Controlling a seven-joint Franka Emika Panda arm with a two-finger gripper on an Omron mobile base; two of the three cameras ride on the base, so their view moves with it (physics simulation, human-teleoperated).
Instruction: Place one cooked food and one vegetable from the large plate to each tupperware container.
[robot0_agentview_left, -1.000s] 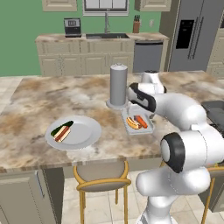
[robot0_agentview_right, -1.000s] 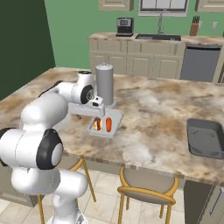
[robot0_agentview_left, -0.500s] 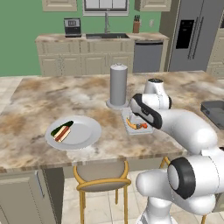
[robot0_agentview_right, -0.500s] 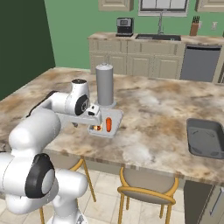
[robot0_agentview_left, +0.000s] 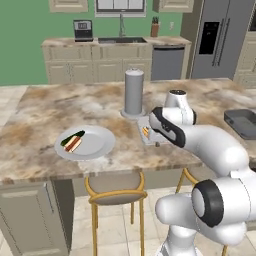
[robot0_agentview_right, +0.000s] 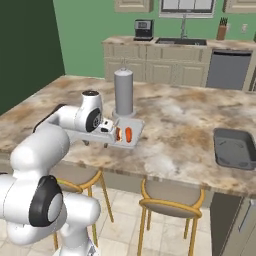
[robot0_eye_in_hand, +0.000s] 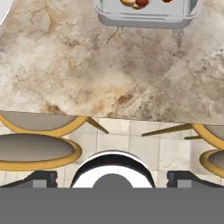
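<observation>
With one tray (robot0_agentview_right: 131, 131) filled, you must swing toward the plate (robot0_agentview_left: 97, 142) at nine o'clock; finger spread on the gripper (robot0_agentview_right: 107, 126) cannot be told.

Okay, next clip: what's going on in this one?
A white robot arm is sorting food from a round plate into trays on a kitchen island. The near tray already holds a hot dog and a carrot. The plate has another hot dog and a green vegetable on it. The dark tray at the far end looks empty. The arm is folded back high, short of the near tray; its pincer's state can't be made out.
</observation>
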